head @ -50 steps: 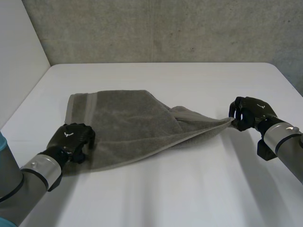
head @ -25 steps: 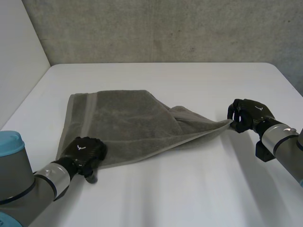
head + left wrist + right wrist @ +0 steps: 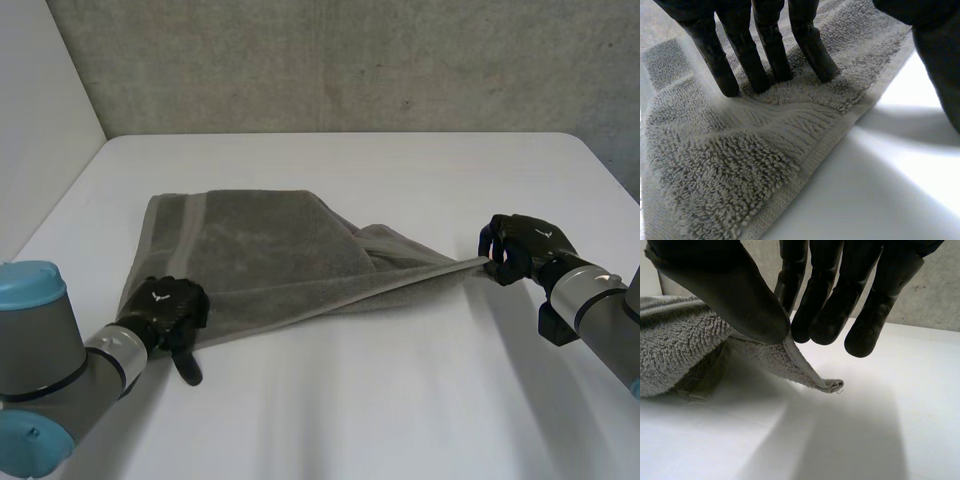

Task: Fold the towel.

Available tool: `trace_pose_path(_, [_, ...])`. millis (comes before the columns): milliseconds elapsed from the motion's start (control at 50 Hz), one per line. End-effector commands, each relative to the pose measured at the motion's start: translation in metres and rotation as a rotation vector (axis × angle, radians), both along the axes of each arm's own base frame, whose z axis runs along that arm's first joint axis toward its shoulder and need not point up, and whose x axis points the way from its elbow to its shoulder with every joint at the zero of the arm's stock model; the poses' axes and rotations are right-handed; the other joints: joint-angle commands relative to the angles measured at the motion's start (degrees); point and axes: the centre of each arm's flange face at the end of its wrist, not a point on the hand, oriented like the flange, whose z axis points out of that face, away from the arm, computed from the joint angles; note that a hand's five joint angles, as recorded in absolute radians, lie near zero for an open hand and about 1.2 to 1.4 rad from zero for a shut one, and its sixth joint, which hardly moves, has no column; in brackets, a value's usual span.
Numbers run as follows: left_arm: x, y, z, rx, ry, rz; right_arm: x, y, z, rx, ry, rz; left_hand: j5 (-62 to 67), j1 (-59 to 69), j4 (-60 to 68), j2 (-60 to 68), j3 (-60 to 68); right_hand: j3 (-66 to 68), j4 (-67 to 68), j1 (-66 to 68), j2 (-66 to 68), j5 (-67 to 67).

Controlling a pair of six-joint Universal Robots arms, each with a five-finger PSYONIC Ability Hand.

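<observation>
Grey towel (image 3: 262, 250) lies spread on my worktop (image 3: 400, 400); I see the left hand (image 3: 163, 306) pressing straight fingers on its 7 o'clock corner, the right hand (image 3: 520, 246) pinching its 3 o'clock corner.

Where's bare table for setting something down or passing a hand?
Free: the far strip of table between the towel and the wall; the near stretch this side of the towel, between left hand and right hand. Crowded: the towel's near edge, pressed by the left hand, and its corner, pinched by the right hand.
</observation>
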Motion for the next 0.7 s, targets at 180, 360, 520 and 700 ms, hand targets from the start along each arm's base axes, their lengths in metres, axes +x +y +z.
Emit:
trace_pose_path(180, [0.004, -0.010, 0.009, -0.034, 0.010, 0.023, 0.000, 0.000, -0.003, 0.007, 0.003, 0.002, 0.7, -0.9, -1.9, -2.0, -2.3, 3.1, 2.8, 3.3, 3.9, 3.3])
trace_pose_path(360, [0.003, -0.013, 0.011, -0.046, 0.013, 0.022, 0.000, 0.000, -0.005, 0.008, 0.015, 0.006, 1.9, 0.3, -0.7, -0.8, -1.2, 3.1, 2.8, 3.3, 3.9, 3.3])
trace_pose_path(520, [0.003, -0.016, 0.012, -0.054, 0.014, 0.020, 0.001, 0.000, -0.004, 0.003, 0.021, 0.010, 1.9, 0.3, -0.7, -0.8, -1.2, 3.1, 2.8, 3.3, 3.9, 3.3])
trace_pose_path(700, [0.002, -0.023, 0.013, -0.077, 0.017, 0.022, 0.000, 0.000, -0.006, 0.009, 0.022, 0.008, 1.9, 0.3, -0.7, -0.8, -1.2, 3.1, 2.8, 3.3, 3.9, 3.3])
